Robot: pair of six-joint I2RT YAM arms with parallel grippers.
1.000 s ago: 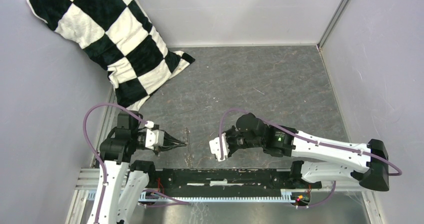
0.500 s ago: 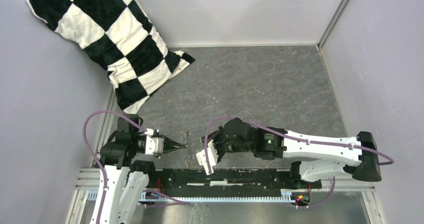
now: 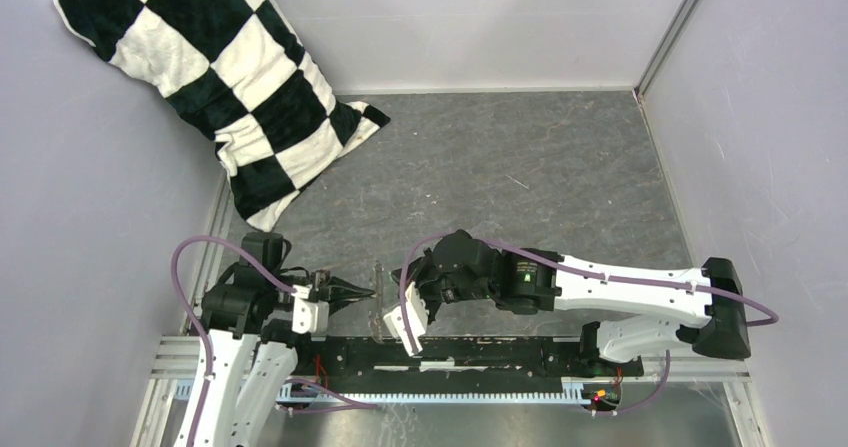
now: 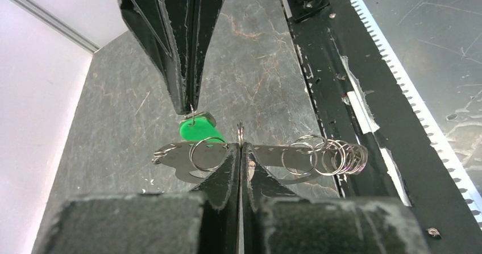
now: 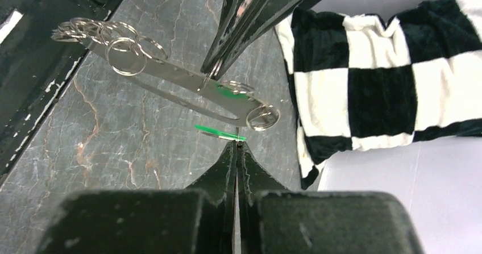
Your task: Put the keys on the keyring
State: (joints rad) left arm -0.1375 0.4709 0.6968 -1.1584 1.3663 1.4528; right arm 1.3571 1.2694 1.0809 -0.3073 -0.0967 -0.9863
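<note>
The right gripper (image 5: 236,147) is sweeping leftward, carrying the green key (image 4: 199,130) up to just beside the keyring (image 4: 273,154), and its arm is stretching further across; the left gripper (image 4: 240,152) is rolling at the wrist, its white housing (image 3: 310,314) dropping lower

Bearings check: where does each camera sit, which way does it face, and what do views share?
Top external: above and behind, looking down on the grey table; left arm and right arm show.
Left wrist: looks along the shut left pincer, gripping the long silvery metal keyring.
Right wrist: faces the black-and-white chequered pillow; the right pincer pinches the small green-tagged key.
Shared: both wrist views show keyring, key and the opposite pincer.
</note>
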